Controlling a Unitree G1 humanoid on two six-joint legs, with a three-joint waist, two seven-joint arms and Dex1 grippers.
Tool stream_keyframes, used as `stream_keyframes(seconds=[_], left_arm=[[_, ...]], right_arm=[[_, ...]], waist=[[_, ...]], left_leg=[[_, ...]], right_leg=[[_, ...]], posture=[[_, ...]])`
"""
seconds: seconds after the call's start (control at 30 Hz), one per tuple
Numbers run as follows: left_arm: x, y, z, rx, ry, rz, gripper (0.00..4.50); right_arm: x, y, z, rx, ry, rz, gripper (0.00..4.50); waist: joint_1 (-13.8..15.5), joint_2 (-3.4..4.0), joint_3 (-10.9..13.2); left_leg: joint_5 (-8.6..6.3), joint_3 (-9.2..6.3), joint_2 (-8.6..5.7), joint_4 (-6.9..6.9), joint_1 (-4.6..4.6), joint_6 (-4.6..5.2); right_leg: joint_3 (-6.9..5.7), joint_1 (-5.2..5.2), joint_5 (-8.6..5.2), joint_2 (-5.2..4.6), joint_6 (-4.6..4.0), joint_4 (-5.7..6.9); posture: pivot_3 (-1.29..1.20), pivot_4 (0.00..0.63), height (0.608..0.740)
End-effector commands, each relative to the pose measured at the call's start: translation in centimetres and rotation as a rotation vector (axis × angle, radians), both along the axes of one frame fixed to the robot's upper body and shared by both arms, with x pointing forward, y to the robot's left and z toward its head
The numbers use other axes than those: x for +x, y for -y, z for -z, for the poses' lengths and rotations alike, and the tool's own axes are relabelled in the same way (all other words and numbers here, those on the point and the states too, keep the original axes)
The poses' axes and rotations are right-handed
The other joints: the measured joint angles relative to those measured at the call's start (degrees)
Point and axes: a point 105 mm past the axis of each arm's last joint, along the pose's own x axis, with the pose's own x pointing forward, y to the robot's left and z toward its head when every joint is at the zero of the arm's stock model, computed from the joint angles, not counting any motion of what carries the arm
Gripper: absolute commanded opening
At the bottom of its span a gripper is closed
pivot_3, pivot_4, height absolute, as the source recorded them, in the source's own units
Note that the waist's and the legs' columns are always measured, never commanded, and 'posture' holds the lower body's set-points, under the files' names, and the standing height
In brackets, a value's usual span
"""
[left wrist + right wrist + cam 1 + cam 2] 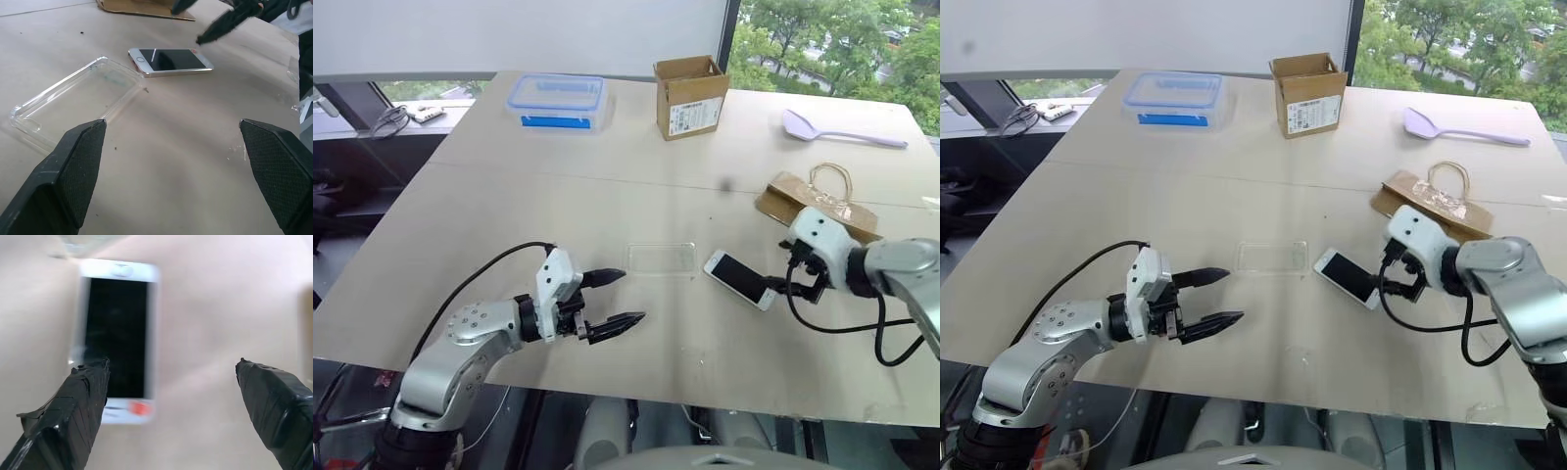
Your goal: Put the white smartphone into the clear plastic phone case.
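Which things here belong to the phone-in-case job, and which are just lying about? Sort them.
Belongs to the job:
white smartphone, lying screen up on the table
clear plastic phone case, empty, beside the phone

Just lying about:
clear box with blue-rimmed lid
open cardboard box
lilac spoon
brown paper bag

Table (509, 225): plain pale beige, few dark specks. White smartphone (741, 279): black screen, white bezels, silvery edge, small red mark on one bezel in right wrist view. Clear plastic phone case (661, 258): see-through, no tint, table colour shows thru. Left gripper (613, 299): black fingers w/ fine cross-hatch texture on pads, white/grey body. Right gripper (171, 382): black fingers, white housing, black cable. Box (559, 101): clear w/ blue-rimmed lid, blue inside. Cardboard box (691, 96): brown, white label. Spoon (842, 129): pale lilac. Paper bag (815, 201): brown kraft.
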Motion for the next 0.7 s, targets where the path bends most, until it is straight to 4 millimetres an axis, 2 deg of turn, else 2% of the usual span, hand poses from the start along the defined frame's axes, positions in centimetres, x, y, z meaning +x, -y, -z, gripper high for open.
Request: stream_keyframes(seconds=[0.03,0.1,0.13,0.2,0.27,0.53,0.6,0.7], left_arm=[[-0.1,0.1,-0.7,-0.005,0.033,0.012,4.50],[-0.1,0.2,-0.7,-0.005,0.032,0.010,4.50],[-0.2,0.2,-0.7,-0.006,0.033,0.009,4.50],[-0.4,0.3,-0.7,-0.004,0.031,0.012,4.50],[-0.5,0.3,-0.7,-0.003,0.032,0.013,4.50],[-0.6,0.0,-0.7,-0.007,0.031,-0.006,4.50],[-0.6,0.0,-0.7,-0.009,0.031,-0.006,4.50],[-0.5,-0.1,-0.8,-0.009,0.030,-0.008,4.50]], right_arm=[[2.1,0.9,-1.6,-0.060,0.160,0.014,4.43],[2.8,0.9,-0.9,-0.095,0.194,0.001,4.43],[2.7,0.6,0.1,-0.120,0.188,-0.038,4.43],[2.2,0.4,2.3,-0.180,0.150,-0.121,4.43],[1.4,0.2,3.4,-0.198,0.111,-0.199,4.43],[-4.0,-1.3,3.4,-0.068,-0.102,-0.430,4.43],[-4.2,-1.7,3.4,-0.048,-0.098,-0.441,4.43],[-4.1,-3.8,3.1,0.034,-0.053,-0.451,4.43]], waist=[[0.05,0.01,0.00],[0.11,0.00,0.00],[0.13,0.00,0.00],[0.18,0.00,0.00],[0.24,0.02,-0.01],[0.55,-0.01,-0.03],[0.36,0.00,-0.02],[-0.04,-0.01,-0.03]], left_leg=[[0.00,0.02,0.00,0.00,0.00,0.00],[0.00,0.00,-0.01,0.00,-0.01,0.00],[0.00,-0.01,0.00,0.00,0.00,0.00],[0.00,0.00,0.00,-0.01,0.00,0.00],[0.00,0.00,0.00,-0.02,-0.01,0.00],[0.00,-0.04,0.02,-0.05,0.03,0.00],[0.00,-0.05,0.03,-0.06,0.03,0.00],[0.00,-0.01,0.03,-0.06,0.07,0.00]], right_leg=[[0.01,-0.01,0.00,0.01,0.00,0.00],[-0.01,-0.01,0.00,0.03,0.00,0.01],[-0.02,-0.01,0.00,0.06,0.00,0.00],[-0.01,-0.01,-0.01,0.07,0.01,0.00],[-0.03,0.00,-0.02,0.08,0.04,-0.01],[-0.08,0.04,-0.04,0.05,0.07,-0.03],[-0.07,0.04,-0.04,0.04,0.07,-0.02],[0.01,0.04,-0.03,0.01,0.06,0.00]], posture=[[0.00,0.150,0.740],[0.00,0.150,0.740],[0.00,0.150,0.740],[0.00,0.150,0.740],[0.00,0.150,0.740],[0.00,0.150,0.740],[0.00,0.150,0.740],[0.00,0.150,0.740]])
